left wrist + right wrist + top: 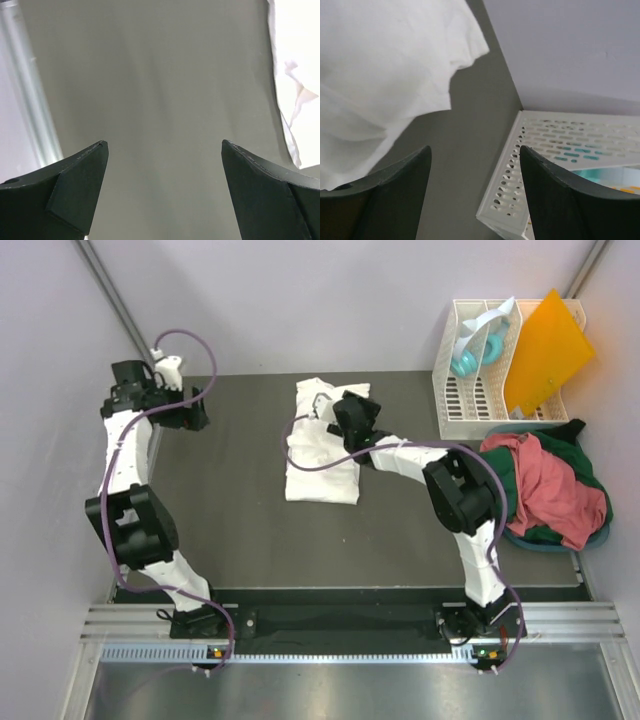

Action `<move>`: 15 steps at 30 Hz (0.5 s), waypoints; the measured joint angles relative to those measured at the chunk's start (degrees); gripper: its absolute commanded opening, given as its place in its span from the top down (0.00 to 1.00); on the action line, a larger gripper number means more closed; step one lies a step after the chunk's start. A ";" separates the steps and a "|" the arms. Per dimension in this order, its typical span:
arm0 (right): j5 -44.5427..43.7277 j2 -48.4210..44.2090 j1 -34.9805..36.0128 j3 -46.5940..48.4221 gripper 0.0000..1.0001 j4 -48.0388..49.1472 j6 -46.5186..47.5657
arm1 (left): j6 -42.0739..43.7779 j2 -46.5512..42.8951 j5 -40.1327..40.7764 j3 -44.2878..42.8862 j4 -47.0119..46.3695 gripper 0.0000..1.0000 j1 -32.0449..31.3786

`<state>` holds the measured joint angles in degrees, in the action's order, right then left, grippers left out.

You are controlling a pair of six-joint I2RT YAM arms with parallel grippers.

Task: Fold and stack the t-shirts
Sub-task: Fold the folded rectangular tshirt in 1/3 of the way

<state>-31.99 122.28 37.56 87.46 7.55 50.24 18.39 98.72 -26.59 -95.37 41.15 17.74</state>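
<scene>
White t-shirt (320, 465) is lying folded mid-table (240, 530); right gripper (475, 152) is hovering over its far end, fingers spread, pinching nothing. Left gripper (165, 145) is hanging well to the left, spread wide; salmon-red shirt (555, 490) and dark green shirt (592, 478) are lying heaped just beside the rack (465, 410).

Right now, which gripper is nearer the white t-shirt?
Right. The right gripper hovers over the far end of the white t-shirt; the left gripper sits apart, off to its left.
</scene>
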 measured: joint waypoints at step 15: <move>12.79 -11.87 -11.54 5.01 0.28 -25.14 -12.00 | 2.43 4.76 -13.03 4.61 1.53 0.01 -12.57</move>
<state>-19.20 110.41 26.02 92.47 -17.58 38.24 20.82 103.48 -39.62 -90.76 42.68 5.17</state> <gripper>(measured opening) 0.723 0.990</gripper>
